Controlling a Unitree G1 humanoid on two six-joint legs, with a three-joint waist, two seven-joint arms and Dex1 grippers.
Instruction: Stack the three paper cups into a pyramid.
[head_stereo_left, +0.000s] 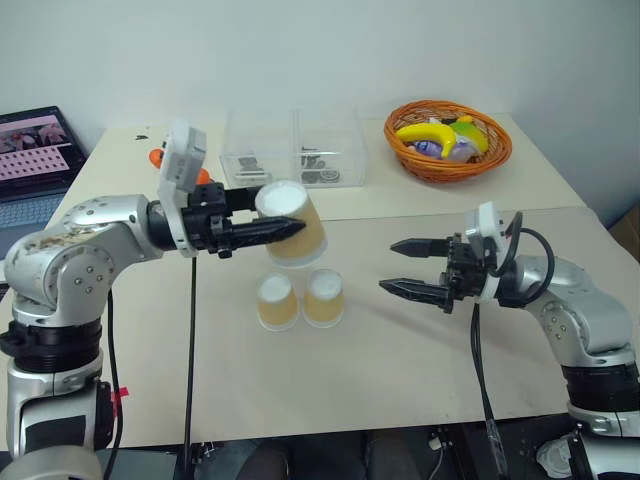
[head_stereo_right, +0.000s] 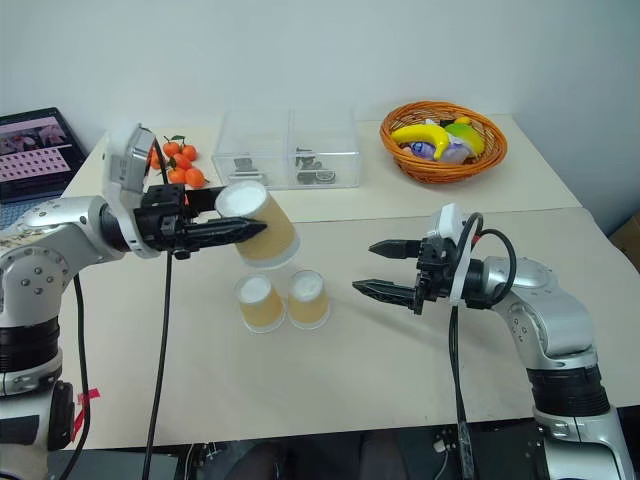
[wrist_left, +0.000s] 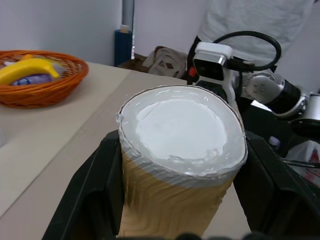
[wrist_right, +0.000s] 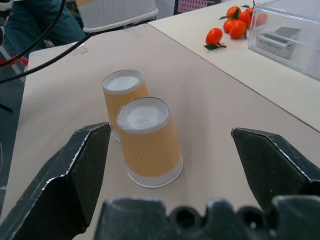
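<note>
Third paper cup (head_stereo_left: 291, 226): clamped, tilted, in left tool (head_stereo_left: 262, 214) above two upturned base cups (head_stereo_left: 300, 298) on surface (head_stereo_left: 420, 340); level it, centre over their seam; right tool (head_stereo_left: 404, 267) wide open, empty.

Light: even, soft indoor light is falling from above, keeping the table (head_stereo_left: 400, 340) bright.
Shadows: faint, short shadows are lying under the two standing cups (head_stereo_left: 300, 300), toward 6 o'clock.
Glare: the clear boxes (head_stereo_right: 290, 150) are catching pale reflections; nothing is blowing out.
Focus: head views are staying sharp throughout.
Blur: the right gripper's fingers (wrist_right: 75, 175) are looking soft up close.
</note>
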